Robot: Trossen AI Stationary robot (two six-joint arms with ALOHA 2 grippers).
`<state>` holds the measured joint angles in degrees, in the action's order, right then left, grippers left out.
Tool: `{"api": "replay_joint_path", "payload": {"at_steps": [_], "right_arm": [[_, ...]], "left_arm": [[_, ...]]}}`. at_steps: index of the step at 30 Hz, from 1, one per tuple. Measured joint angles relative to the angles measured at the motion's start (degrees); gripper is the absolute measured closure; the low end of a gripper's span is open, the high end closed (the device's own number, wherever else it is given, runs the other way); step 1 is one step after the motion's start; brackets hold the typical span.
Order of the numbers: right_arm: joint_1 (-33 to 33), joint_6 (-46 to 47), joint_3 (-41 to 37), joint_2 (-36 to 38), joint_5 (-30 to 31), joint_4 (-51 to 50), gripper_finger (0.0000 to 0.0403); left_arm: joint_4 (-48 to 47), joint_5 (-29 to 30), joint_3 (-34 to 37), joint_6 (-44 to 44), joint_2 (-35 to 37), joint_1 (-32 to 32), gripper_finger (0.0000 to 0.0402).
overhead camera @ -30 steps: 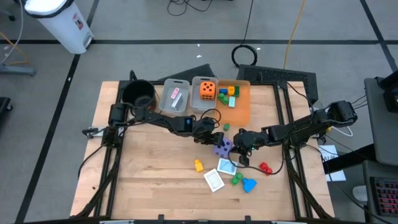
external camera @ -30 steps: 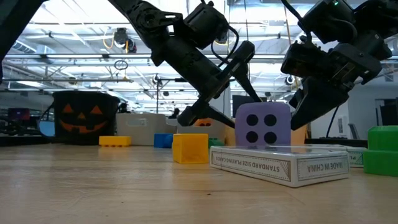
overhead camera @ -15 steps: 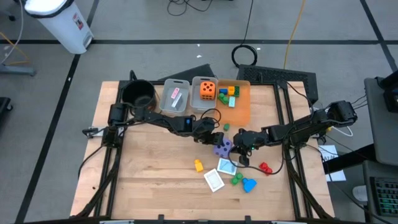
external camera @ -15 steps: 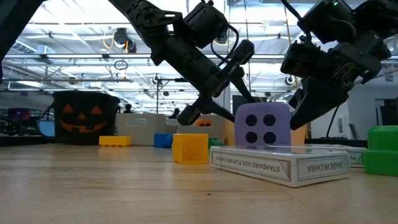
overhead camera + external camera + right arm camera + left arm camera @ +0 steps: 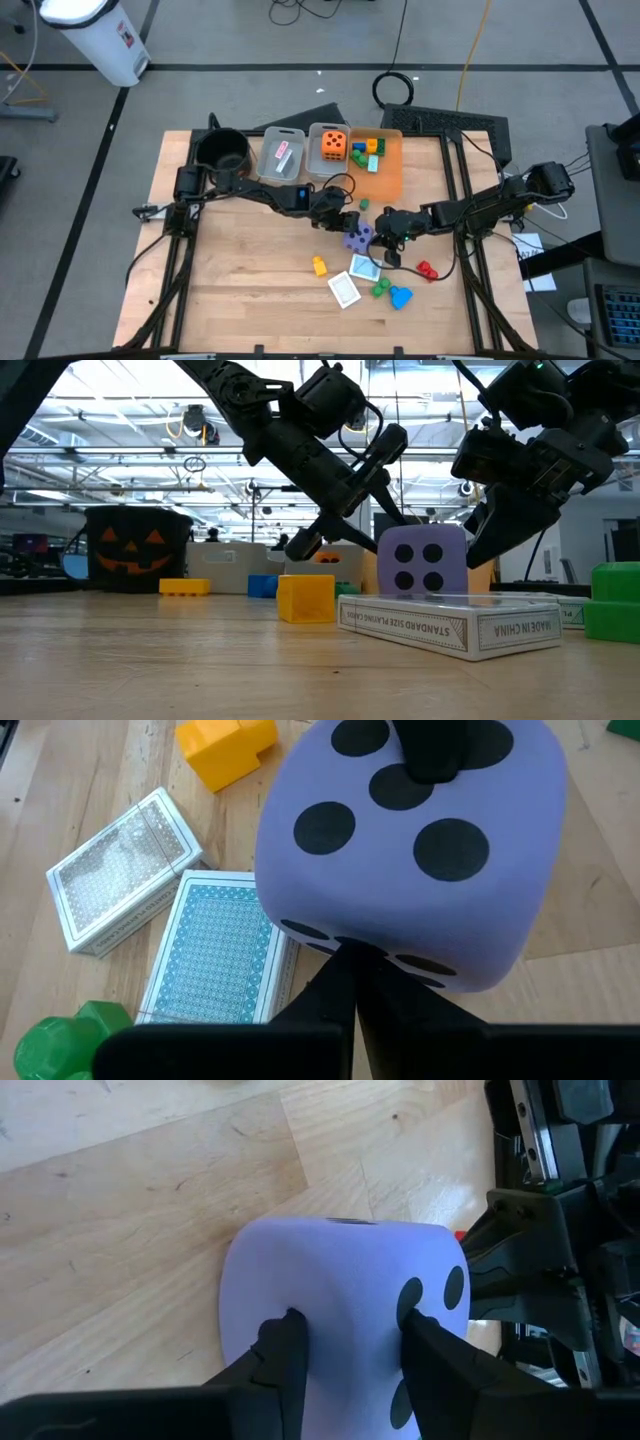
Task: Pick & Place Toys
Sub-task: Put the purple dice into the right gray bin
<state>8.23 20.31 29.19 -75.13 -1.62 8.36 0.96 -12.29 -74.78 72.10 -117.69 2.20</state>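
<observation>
Since the earlier shot the left pincer had squeezed in, and its fingers were dug into the purple die, so it had a grasp. The die sat mid-desk, just beside the teal card box. The right pincer, clenched empty, touched the die's far side.

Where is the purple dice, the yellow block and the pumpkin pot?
purple dice (image 5: 424, 562), low view, its four-dot face.
yellow block (image 5: 305, 599), low view, front face.
pumpkin pot (image 5: 137, 550), low view, its orange face.
</observation>
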Motion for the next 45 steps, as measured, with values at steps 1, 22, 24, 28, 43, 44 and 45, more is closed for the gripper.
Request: {"api": "replay_joint_path", "payload": {"at_steps": [1, 22, 24, 28, 43, 44, 45], "right_arm": [[0.0, 0.0, 0.0, 0.0, 0.0, 0.0, 0.0403], [0.0, 0.0, 0.0, 0.0, -0.1, 0.1, 0.0403], [0.0, 0.0, 0.0, 0.0, -0.1, 0.1, 0.0403], [0.0, 0.0, 0.1, 0.0, 0.1, 0.3, 0.0403], [0.0, 0.0, 0.1, 0.0, 0.0, 0.0, 0.0403], [0.0, 0.0, 0.1, 0.0, 0.0, -0.1, 0.0403], [0.0, 0.0, 0.1, 0.0, -0.1, -0.1, 0.0403]], "left_arm": [[0.0, 0.0, 0.0, 0.0, 0.0, 0.0, 0.0271], [0.9, -1.9, 0.1, -1.5, 0.0, 2.0, 0.0284], [1.1, -2.1, 0.1, -1.8, 0.2, 2.3, 0.0285], [1.3, -2.7, 0.1, -2.8, 0.5, 3.0, 0.0287], [0.6, -2.8, 0.1, -4.8, 1.8, 4.7, 0.0365], [0.6, -3.1, 0.1, -4.9, 1.8, 4.7, 0.037], [0.6, -3.5, 0.1, -4.9, 1.9, 4.7, 0.0379]]}}
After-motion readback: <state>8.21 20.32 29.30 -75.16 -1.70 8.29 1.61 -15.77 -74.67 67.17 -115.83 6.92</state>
